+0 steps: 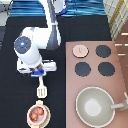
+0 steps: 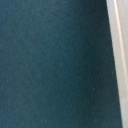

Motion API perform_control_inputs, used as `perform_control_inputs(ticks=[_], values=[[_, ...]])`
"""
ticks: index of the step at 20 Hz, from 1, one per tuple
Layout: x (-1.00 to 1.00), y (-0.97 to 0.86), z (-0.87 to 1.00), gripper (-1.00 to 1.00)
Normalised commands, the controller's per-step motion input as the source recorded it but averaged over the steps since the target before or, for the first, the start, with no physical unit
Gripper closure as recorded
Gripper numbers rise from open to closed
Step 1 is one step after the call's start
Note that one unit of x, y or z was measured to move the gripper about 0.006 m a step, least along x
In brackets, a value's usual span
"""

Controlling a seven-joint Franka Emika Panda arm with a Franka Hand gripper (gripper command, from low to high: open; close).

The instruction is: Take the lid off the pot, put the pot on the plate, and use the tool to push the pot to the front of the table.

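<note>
On the black worktop (image 1: 15, 105), toward the exterior view's left, the pincer (image 1: 41, 79) points down and pinches the handle of the cream spatula (image 1: 42, 90). The spatula's slotted head lies just above the pink pot (image 1: 36, 114), which sits on the cream plate (image 1: 46, 113) near the bottom edge. To the right, the pink lid (image 1: 80, 50) rests on the stove panel (image 1: 121, 75), beside the black burners (image 1: 103, 51) and above the large grey sink (image 1: 95, 105).

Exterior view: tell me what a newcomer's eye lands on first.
The white arm's gripper hangs over the black table at the exterior view's left, just above the cream tool. Below the tool, the pink pot sits on the plate, uncovered. Its lid lies on the stove at the right, near the large grey sink.
</note>
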Motion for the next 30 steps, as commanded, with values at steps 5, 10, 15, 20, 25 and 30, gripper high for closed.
perform_control_inputs(ticks=[5,10,15,20,25,30], values=[[-0.54,0.12,0.2,1.0],[-0.58,0.14,0.26,1.0],[-0.74,0.28,0.43,1.0],[-0.99,0.28,-0.54,1.0],[-1.0,0.16,-0.77,1.0],[-0.85,0.22,-0.24,1.0]])
